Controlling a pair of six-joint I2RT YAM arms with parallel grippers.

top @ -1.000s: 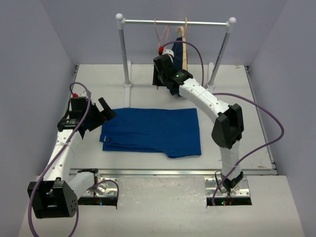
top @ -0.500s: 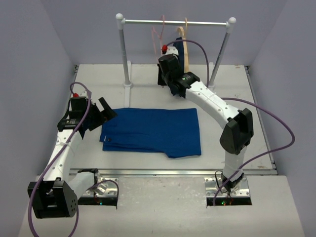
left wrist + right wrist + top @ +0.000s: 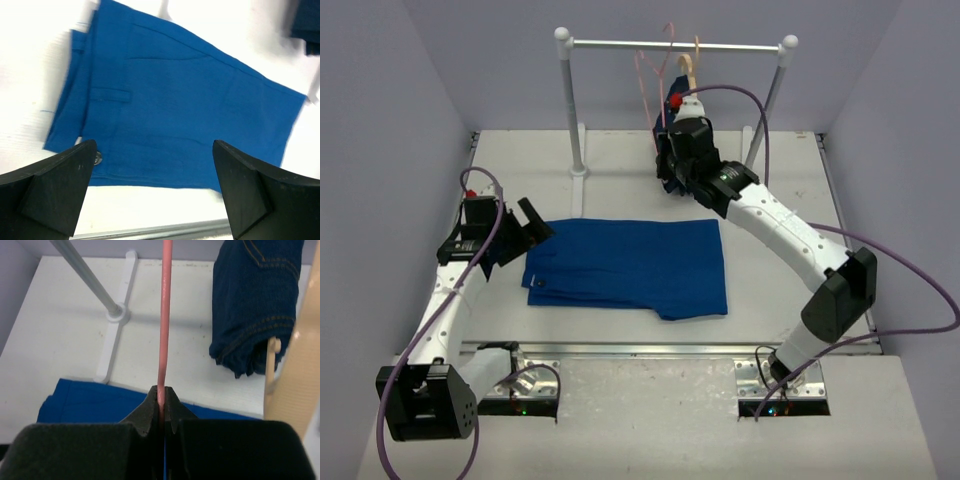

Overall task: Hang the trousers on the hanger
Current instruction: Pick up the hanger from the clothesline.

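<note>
The royal-blue trousers (image 3: 630, 265) lie flat on the table; they fill the left wrist view (image 3: 175, 100) and show as a blue strip in the right wrist view (image 3: 90, 402). The thin pink hanger (image 3: 643, 75) hangs tilted at the rail, its hook raised above the bar. My right gripper (image 3: 672, 135) is shut on the hanger's lower wire (image 3: 164, 315), which runs straight up out of the closed right gripper (image 3: 162, 392). My left gripper (image 3: 525, 228) hovers at the trousers' left waistband end, open and empty. The left gripper (image 3: 155, 190) has black fingers (image 3: 55, 185) spread wide.
A clothes rail (image 3: 720, 45) on two posts (image 3: 570, 100) stands at the back. A pale wooden hanger (image 3: 687, 68) with a dark navy garment (image 3: 255, 300) hangs just right of the pink one. A metal strip (image 3: 670, 348) edges the table front.
My right gripper closed on the hanger's wire and moved up and to the right, lifting the hanger so its hook rises above the rail. The left arm has not moved.
</note>
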